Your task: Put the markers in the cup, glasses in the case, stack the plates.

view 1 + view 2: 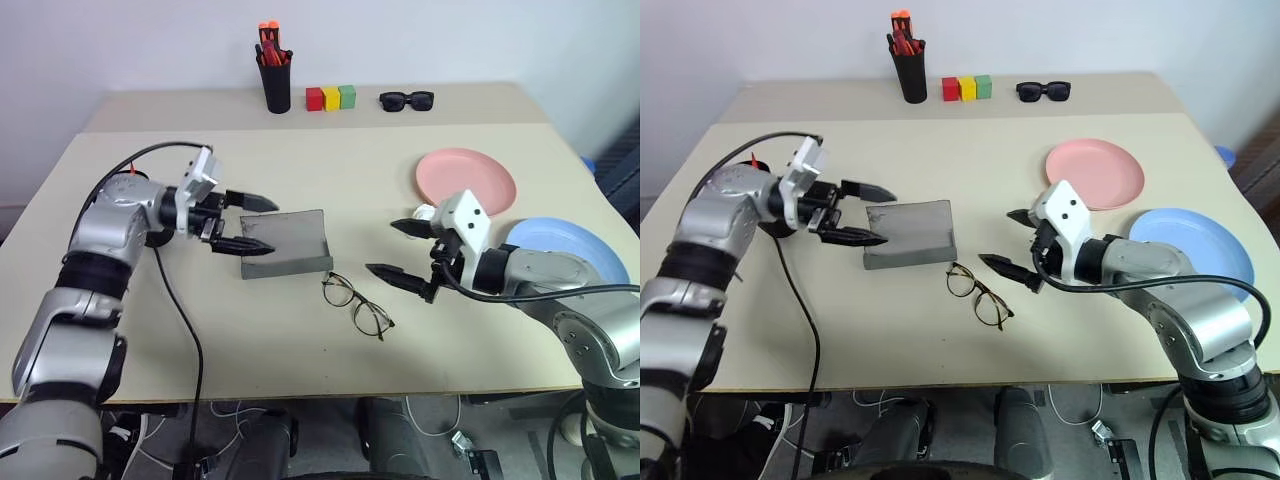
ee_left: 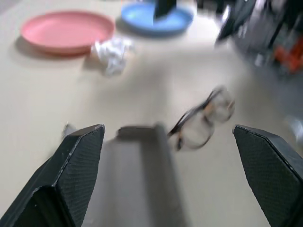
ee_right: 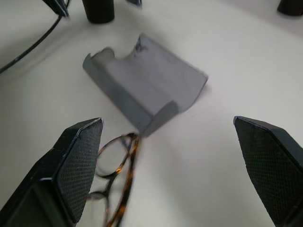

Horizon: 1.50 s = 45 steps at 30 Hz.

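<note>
- Grey felt oblong case [image 1: 283, 243] lies open, mid-table.
- Thin dark wire-rimmed glasses [image 1: 357, 305] lie just near-right of it, folded.
- Salmon-pink round plastic plate [image 1: 466, 177] sits far right; light-blue round plate [image 1: 560, 247] nearer, apart.

I see a beige table [image 1: 330, 180]; grey case [image 1: 285, 244] and glasses [image 1: 357, 305] mid-table; pink plate [image 1: 465, 177] and blue plate [image 1: 570, 243] toward its right edge.

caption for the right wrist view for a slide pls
Open right gripper above the wire-rimmed glasses, beside the open grey case.
</note>
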Each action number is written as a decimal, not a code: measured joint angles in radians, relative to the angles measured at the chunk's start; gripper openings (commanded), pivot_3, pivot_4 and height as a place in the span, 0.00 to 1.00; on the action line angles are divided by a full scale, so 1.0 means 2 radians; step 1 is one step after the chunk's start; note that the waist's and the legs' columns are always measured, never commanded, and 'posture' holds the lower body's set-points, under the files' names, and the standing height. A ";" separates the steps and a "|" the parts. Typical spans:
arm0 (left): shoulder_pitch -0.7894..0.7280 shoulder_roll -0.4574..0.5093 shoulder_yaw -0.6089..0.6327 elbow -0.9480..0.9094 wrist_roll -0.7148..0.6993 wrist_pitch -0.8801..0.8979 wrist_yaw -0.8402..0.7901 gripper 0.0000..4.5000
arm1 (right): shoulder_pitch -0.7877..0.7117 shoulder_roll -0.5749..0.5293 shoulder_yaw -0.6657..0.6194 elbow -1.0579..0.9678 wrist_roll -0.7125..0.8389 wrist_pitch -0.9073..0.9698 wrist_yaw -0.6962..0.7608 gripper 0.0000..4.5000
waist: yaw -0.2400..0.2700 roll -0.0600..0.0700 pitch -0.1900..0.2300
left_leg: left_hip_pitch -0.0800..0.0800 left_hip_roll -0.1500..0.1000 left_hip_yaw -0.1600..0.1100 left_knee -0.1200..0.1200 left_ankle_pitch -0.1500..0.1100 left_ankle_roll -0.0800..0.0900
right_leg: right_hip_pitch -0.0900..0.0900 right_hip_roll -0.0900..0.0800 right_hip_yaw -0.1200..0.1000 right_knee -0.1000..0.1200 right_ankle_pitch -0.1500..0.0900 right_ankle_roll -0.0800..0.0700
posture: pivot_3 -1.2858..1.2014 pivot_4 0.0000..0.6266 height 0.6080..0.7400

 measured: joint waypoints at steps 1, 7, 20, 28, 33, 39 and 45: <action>0.021 0.006 0.008 -0.029 -0.008 0.027 0.009 0.99 | -0.010 0.009 0.000 -0.008 0.014 0.018 -0.011 1.00 | -0.001 0.000 0.000 | 0.000 0.000 0.000 0.000 0.000 0.000 | 0.000 0.000 0.000 0.000 0.000 0.000 | 0.52 0.24 1.00; 0.130 0.035 0.073 -0.181 -0.049 0.127 0.067 0.99 | -0.033 0.003 0.070 -0.016 -0.010 0.092 -0.061 1.00 | 0.008 0.000 0.000 | 0.000 0.000 0.000 0.000 0.000 0.000 | 0.000 0.000 0.000 0.000 0.000 0.000 | 0.52 0.24 1.00; 0.254 0.049 0.171 -0.289 -0.071 0.149 0.115 0.99 | -0.044 0.032 0.109 0.007 -0.042 0.165 -0.086 1.00 | 0.011 0.000 0.000 | 0.000 0.000 0.001 0.000 0.000 0.000 | 0.000 0.000 0.000 -0.001 0.000 0.000 | 0.52 0.24 1.00; 0.265 0.042 0.173 -0.297 -0.070 0.135 0.116 1.00 | -0.028 0.035 0.120 0.018 -0.051 0.167 -0.076 0.70 | 0.010 0.000 0.000 | 0.000 0.000 0.002 0.000 0.000 0.000 | 0.000 0.000 0.000 -0.001 0.000 0.000 | 0.52 0.24 1.00; 0.270 0.041 0.173 -0.296 -0.068 0.120 0.109 1.00 | -0.027 0.026 0.123 0.025 -0.062 0.162 -0.065 0.55 | 0.009 0.000 0.000 | 0.001 0.000 0.002 -0.001 0.000 0.000 | 0.000 0.000 0.000 -0.001 0.000 0.000 | 0.52 0.24 1.00; 0.280 0.038 0.173 -0.284 -0.060 0.103 0.102 1.00 | -0.027 0.026 0.124 0.025 -0.064 0.161 -0.056 0.55 | 0.010 0.000 0.000 | 0.000 0.000 0.002 -0.001 0.000 0.000 | 0.000 0.000 0.000 -0.001 0.000 0.000 | 0.52 0.24 1.00; 0.281 0.033 0.173 -0.275 -0.057 0.090 0.095 1.00 | -0.019 0.024 0.133 0.026 -0.070 0.149 -0.045 0.01 | 0.010 0.000 0.000 | 0.000 0.000 0.002 -0.001 0.000 0.000 | 0.000 0.000 0.000 -0.001 0.000 0.000 | 0.52 0.24 1.00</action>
